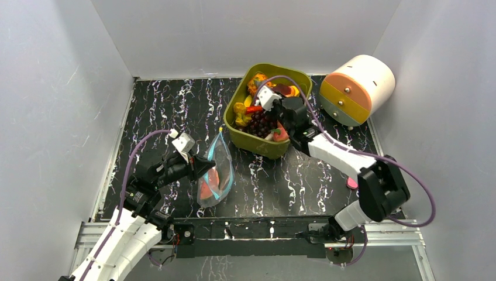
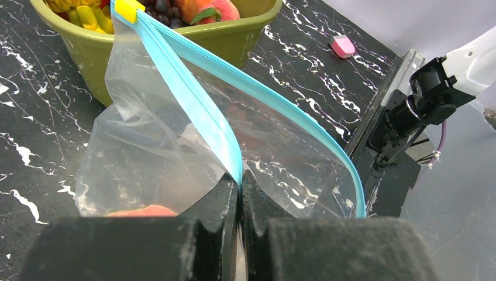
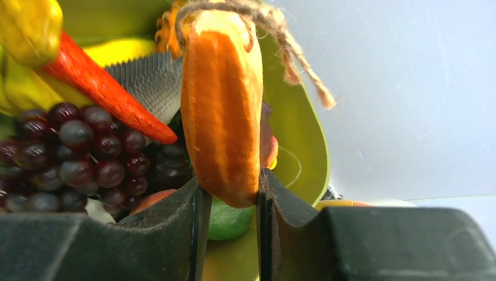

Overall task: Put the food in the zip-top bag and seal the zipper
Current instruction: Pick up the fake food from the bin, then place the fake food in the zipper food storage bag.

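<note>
Between right jaws — orange food (image 3: 222,111) (tip)

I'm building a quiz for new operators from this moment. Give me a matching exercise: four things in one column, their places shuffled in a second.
1. zip-top bag
2. orange ridged food
3. dark grapes
4. pink piece

A. loose in the olive tub
B. alone on the table
C. held in the right gripper
D. rim pinched by the left gripper

Pairs: 1-D, 2-C, 3-A, 4-B.
</note>
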Action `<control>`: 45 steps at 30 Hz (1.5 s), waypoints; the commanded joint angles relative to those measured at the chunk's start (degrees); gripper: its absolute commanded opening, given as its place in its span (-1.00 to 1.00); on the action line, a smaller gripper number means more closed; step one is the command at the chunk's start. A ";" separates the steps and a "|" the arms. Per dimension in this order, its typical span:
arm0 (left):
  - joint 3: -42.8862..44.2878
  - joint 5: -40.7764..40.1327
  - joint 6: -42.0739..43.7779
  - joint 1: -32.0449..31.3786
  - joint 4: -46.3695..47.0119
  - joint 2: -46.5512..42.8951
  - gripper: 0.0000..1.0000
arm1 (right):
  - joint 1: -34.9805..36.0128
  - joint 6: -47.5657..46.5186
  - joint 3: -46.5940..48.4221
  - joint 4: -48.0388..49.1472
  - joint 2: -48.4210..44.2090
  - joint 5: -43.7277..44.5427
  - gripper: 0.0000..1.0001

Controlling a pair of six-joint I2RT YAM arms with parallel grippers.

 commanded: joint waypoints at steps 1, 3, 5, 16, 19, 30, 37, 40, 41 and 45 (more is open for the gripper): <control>2.13 -0.92 0.23 0.16 0.15 -0.72 -1.00 | 0.36 13.57 4.40 -0.78 -8.47 -2.95 -0.54; 2.03 -1.22 -0.10 0.16 0.34 -0.97 -1.00 | 0.37 19.09 5.56 -3.31 -11.10 -1.92 -0.56; 1.83 -1.42 -0.12 0.16 0.61 -1.08 -1.00 | 0.34 23.01 6.39 -6.04 -14.15 -2.79 -0.57; 1.36 -1.98 -2.10 0.17 1.52 0.08 -1.00 | 0.43 46.54 3.42 -14.23 -29.70 -22.16 -0.64; -0.10 -0.11 -3.19 0.17 4.42 -0.97 -1.00 | 0.49 51.76 3.89 -16.65 -32.40 -24.52 -0.65; 0.87 -3.89 -2.36 0.17 6.59 0.51 -1.00 | 0.53 63.71 5.79 -24.37 -37.33 -28.84 -0.70; 7.80 -9.99 2.07 0.17 1.33 5.99 -1.00 | 0.48 73.60 9.16 -27.26 -36.81 -30.21 -0.74; 10.89 -12.08 5.99 0.16 -1.87 7.05 -1.00 | 0.50 77.06 11.15 -28.59 -36.19 -31.02 -0.74; 11.84 -12.67 6.92 0.16 -2.72 7.21 -1.00 | 0.52 78.22 10.85 -27.95 -36.34 -32.16 -0.73; 15.88 -15.87 9.20 0.16 -7.99 8.60 -1.00 | 0.61 85.03 7.15 -20.85 -37.43 -37.36 -0.73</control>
